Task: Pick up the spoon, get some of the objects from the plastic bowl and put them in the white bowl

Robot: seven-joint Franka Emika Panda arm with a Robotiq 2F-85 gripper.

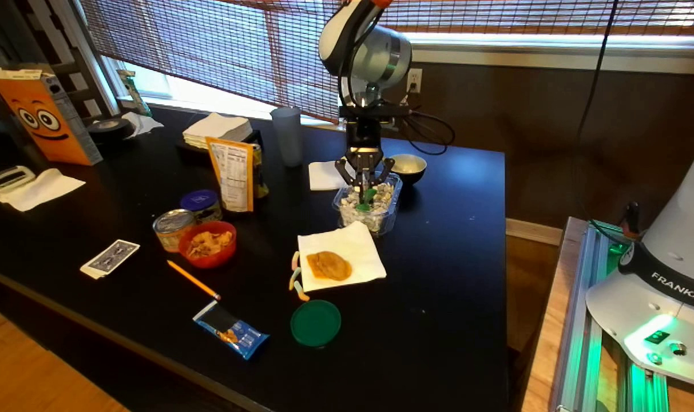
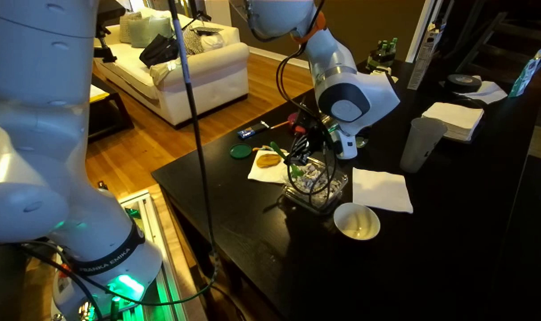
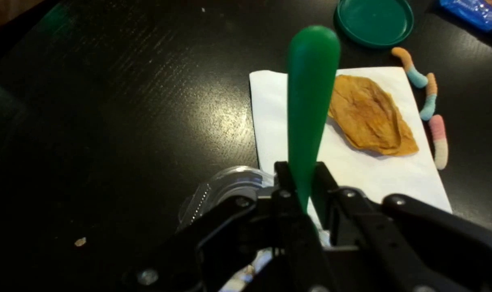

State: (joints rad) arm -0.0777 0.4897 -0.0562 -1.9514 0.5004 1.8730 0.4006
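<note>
The green spoon (image 3: 308, 93) is held by its handle in my gripper (image 3: 298, 174), and it also shows in both exterior views (image 1: 369, 195) (image 2: 277, 150). The handle's end points away from the jaws in the wrist view. My gripper is shut on it, low over the clear plastic bowl (image 1: 388, 223), which is full of small pale pieces (image 2: 307, 180). The spoon's head is at the pieces; how deep it sits I cannot tell. The white bowl (image 2: 357, 221), dark outside, stands beside the plastic bowl, and it also shows in an exterior view (image 1: 408, 165). It holds no visible pieces.
A napkin (image 1: 355, 237) with a flat brown food piece (image 1: 329, 266) lies beside the plastic bowl, with gummy worms (image 3: 431, 97) and a green lid (image 1: 316, 323) near it. Another napkin (image 2: 382, 189) and a tall cup (image 2: 423, 145) stand on the opposite side. A red bowl (image 1: 215, 260) is farther off.
</note>
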